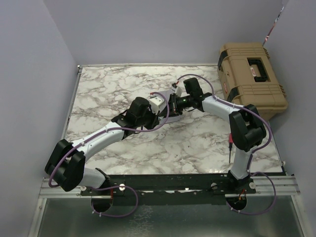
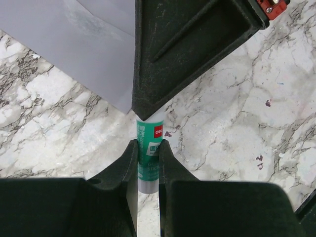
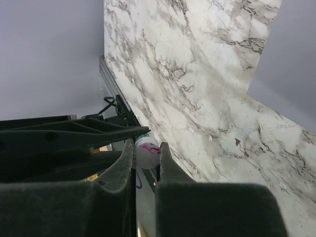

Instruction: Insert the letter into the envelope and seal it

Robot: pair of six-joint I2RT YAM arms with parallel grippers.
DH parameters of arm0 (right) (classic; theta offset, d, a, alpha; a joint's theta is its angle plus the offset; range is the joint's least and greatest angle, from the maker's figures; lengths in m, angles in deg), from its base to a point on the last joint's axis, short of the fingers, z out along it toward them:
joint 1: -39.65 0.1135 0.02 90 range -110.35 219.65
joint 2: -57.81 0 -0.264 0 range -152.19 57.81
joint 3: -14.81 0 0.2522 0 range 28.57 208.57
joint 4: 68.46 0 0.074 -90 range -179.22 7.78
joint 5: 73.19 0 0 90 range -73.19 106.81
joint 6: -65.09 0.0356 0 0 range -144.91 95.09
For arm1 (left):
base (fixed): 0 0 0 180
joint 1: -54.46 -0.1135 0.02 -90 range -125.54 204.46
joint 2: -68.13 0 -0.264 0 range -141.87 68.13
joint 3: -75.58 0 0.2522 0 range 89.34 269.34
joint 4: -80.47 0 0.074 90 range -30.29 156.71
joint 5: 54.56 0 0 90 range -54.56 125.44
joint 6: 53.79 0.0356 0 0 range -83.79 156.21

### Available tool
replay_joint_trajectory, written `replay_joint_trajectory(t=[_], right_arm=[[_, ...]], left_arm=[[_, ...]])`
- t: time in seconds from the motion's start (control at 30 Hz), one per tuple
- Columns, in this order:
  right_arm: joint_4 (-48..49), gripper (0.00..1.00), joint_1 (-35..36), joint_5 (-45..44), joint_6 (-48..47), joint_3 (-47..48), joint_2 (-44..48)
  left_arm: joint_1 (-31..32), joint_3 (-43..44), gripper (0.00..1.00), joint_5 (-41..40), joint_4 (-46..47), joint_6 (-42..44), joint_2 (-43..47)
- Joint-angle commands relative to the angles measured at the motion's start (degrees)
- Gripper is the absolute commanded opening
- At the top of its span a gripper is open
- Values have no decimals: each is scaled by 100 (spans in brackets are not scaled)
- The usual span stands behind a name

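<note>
- At the lower centre of the left wrist view: left gripper (image 2: 148, 144) clamped on a glue stick (image 2: 149, 129), one finger pressed to each side of the green tube, grey base end down between them.
- Directly above it in that view: a dark finger of the right gripper (image 3: 147, 144), covering the tube's upper end.
- In the right wrist view, lower centre: right gripper's two fingers closed tight on the stick's rounded white end, with the other arm's dark fingers across the left of the frame.
- In the upper left of the left wrist view: envelope (image 2: 84, 44), grey-lavender, lying flat on the marble table (image 2: 237, 123), its near corner just beside the right gripper's finger and apart from the glue stick.
- In the top view: both arms bent inward, wrists meeting tip to tip near the middle of the frame; envelope mostly hidden beneath them.
- In the upper right of the top view: tan toolbox (image 1: 252, 79), lid shut, well apart from the grippers.
</note>
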Motion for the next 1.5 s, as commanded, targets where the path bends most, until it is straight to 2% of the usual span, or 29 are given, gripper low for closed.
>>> replay_joint_trajectory(t=[0.0, 0.1, 0.13, 0.17, 0.23, 0.43, 0.5, 0.57, 0.6, 0.63, 0.7, 0.8, 1.03, 1.3, 1.47], right_arm=[[98, 0, 44, 93, 72, 121, 50], [28, 0, 40, 76, 71, 128, 122], [11, 0, 44, 72, 86, 128, 140], [-7, 0, 43, 71, 81, 132, 166], [-29, 0, 30, 47, 102, 141, 204], [-48, 0, 35, 69, 174, 257, 202], [-26, 0, 35, 92, 207, 264, 184], [-30, 0, 35, 129, 226, 268, 167], [-23, 3, 35, 171, 216, 268, 159], [-19, 8, 35, 225, 190, 276, 144], [-116, 25, 33, 289, 87, 316, 116], [-224, 33, 35, 350, -108, 331, 99], [-307, 35, 35, 582, -280, 321, 104], [-265, 36, 35, 457, -267, 414, -30], [-185, 41, 35, 420, -238, 465, -112]], left_arm=[[26, 114, 5, -336, 57, -169, 37], [31, 159, 37, -484, 51, -307, -57], [27, 168, 44, -481, 54, -326, -86], [26, 179, 49, -473, 53, -334, -113], [32, 179, 50, -407, 41, -298, -172], [31, 148, 33, -326, -36, -108, -226], [28, 143, 24, -300, -40, -65, -227], [30, 145, 10, -291, -48, -42, -219], [30, 144, 2, -295, -42, -25, -230], [30, 144, 0, -307, -42, -3, -227], [25, 157, 0, -331, -41, 25, -226], [28, 153, 0, -370, -39, 68, -227], [26, 175, 0, -365, -34, 84, -227], [31, 161, 0, -99, -18, 93, -182], [29, 153, 0, 53, -4, 291, -164]])
